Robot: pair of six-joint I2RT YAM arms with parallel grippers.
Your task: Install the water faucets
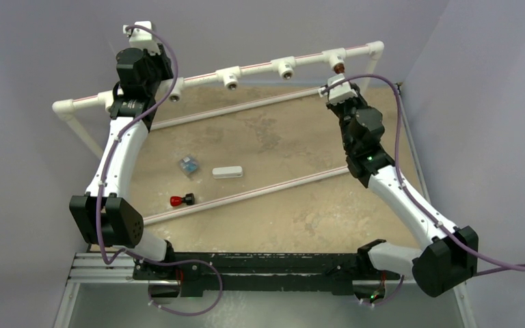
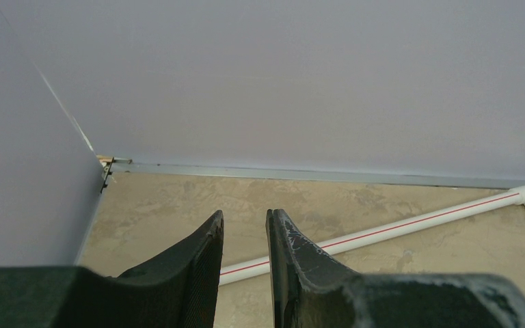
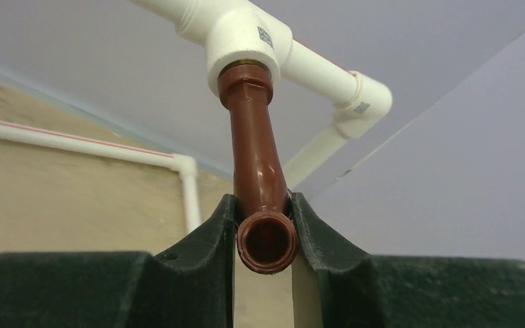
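A reddish-brown water faucet (image 3: 254, 143) hangs from the rightmost white tee (image 3: 246, 37) of the raised pipe, its stem end in the tee's brass-ringed mouth. My right gripper (image 3: 263, 201) is shut on its spout, both fingers pressed against the sides just behind the round open end. From above, this faucet (image 1: 339, 67) shows at the far right of the pipe, with the right gripper (image 1: 337, 83) just below it. My left gripper (image 2: 245, 217) stands open with a narrow gap and nothing between its fingers, over the table's far left corner.
More tees (image 1: 230, 76) (image 1: 286, 67) sit along the raised pipe. On the table lie a small dark piece with a red end (image 1: 180, 200), a bluish clear item (image 1: 189, 165) and a white oblong block (image 1: 227, 172). Two thin white pipes (image 1: 246, 195) cross the table.
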